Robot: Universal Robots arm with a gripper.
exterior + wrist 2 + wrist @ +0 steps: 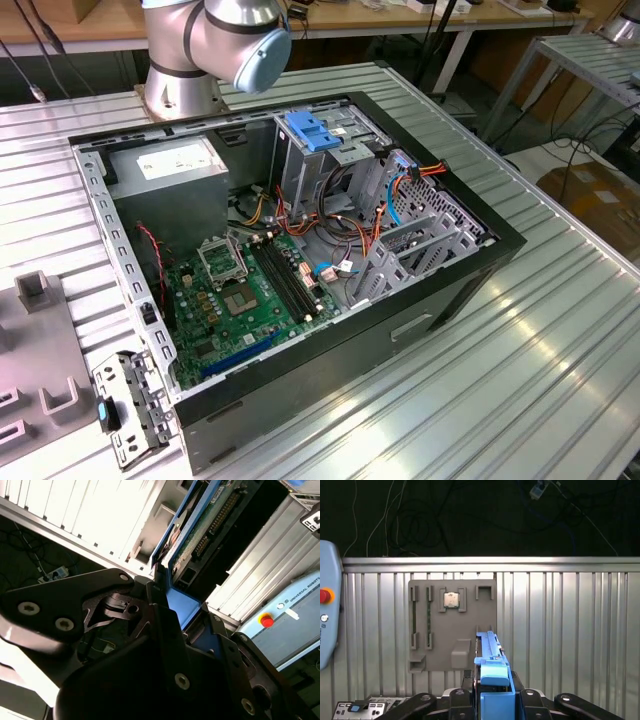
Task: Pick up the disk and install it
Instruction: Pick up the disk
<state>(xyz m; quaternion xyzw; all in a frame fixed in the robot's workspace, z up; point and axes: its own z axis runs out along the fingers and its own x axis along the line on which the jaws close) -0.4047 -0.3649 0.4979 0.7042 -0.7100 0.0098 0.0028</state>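
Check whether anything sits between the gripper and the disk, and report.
Nothing visible does. The gripper is closed on the disk itself: in both wrist views its blue-railed edge runs out from between the jaws. The grey fixture plate on the ribbed table lies beyond the disk, not between the two.

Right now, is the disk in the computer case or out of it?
Out: in both wrist views the gripper clamps the disk above the ribbed metal table.
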